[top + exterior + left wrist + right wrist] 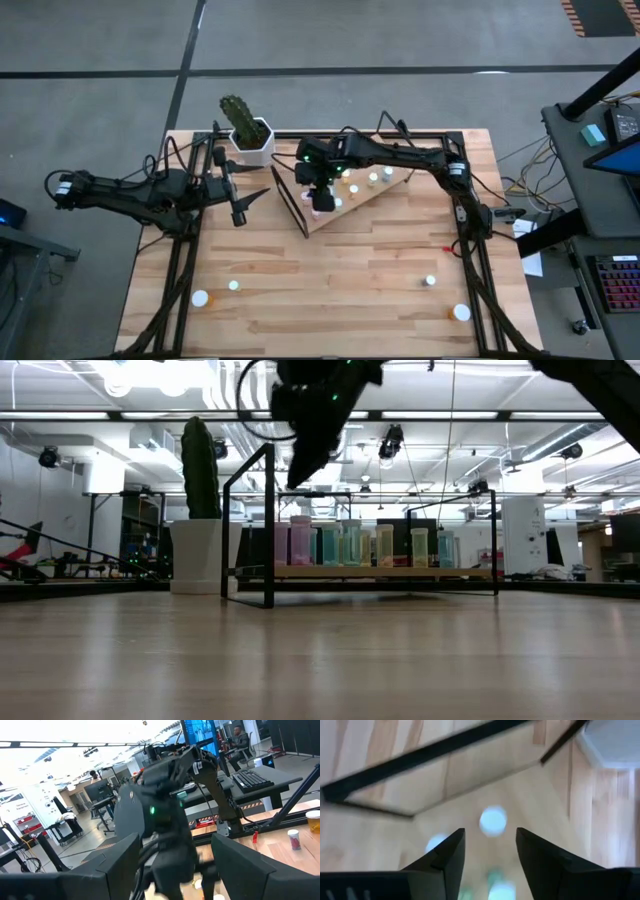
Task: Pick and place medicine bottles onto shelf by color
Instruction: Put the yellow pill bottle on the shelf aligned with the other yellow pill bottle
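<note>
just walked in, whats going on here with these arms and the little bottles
The right hand hangs open over the left end of the shelf, above the bottles lined up there, with nothing between its fingers. The left hand waits open off the shelf's left side, near the cactus pot. A few loose bottles lie along the table's near edge.

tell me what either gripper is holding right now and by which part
Nothing. The right gripper hangs open and empty above the shelf; the left gripper is open too, off beside the shelf.
</note>
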Robot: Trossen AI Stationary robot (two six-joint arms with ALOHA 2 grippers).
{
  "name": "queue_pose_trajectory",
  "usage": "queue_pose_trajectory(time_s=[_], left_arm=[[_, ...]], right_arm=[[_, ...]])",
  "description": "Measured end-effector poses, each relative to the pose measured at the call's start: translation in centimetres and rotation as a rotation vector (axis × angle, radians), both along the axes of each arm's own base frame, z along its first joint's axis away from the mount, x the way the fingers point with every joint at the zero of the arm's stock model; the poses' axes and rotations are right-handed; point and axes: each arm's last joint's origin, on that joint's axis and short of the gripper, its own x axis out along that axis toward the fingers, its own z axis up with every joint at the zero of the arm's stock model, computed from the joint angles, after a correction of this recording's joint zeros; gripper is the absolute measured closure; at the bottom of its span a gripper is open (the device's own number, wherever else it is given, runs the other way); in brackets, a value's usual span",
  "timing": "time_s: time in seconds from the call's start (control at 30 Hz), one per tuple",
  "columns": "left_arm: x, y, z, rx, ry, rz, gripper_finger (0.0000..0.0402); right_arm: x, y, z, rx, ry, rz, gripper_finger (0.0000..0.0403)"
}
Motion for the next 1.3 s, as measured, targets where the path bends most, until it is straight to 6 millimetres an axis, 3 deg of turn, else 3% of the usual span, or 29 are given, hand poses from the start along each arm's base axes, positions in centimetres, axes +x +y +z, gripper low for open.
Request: queue_pose_trajectory(time_s=[0.17,0.33,0.57,0.77,1.03,1.3], left_arm=[[0.1,0.0,0.0,0.0,0.002,0.0,0.0171],[0.6,-0.2,0.0,0.001,-0.013,-0.026,0.0171],[2.4,-0.5,-0.1,0.004,-0.052,-0.074,0.0171],[4.5,-0.8,-0.3,-0.047,-0.079,-0.087,0.0171],[6.6,-1.6,-0.3,-0.21,-0.128,-0.147,0.0171],[8.2,-2.7,2.0,-0.415,-0.158,-0.218,0.0171]], right_arm=[[-3.3,1.2,3.7,0.023,0.015,-0.037,0.0271],[-6.8,4.2,5.9,0.013,-0.08,-0.038,0.0308],[-12.7,9.0,5.1,-0.105,-0.206,-0.119,0.0346],[-17.7,11.2,4.1,-0.135,-0.381,-0.084,0.0359],[-22.5,11.0,0.9,-0.136,-0.702,0.084,0.036],[-25.8,10.8,0.8,-0.217,-0.912,0.21,0.036]])
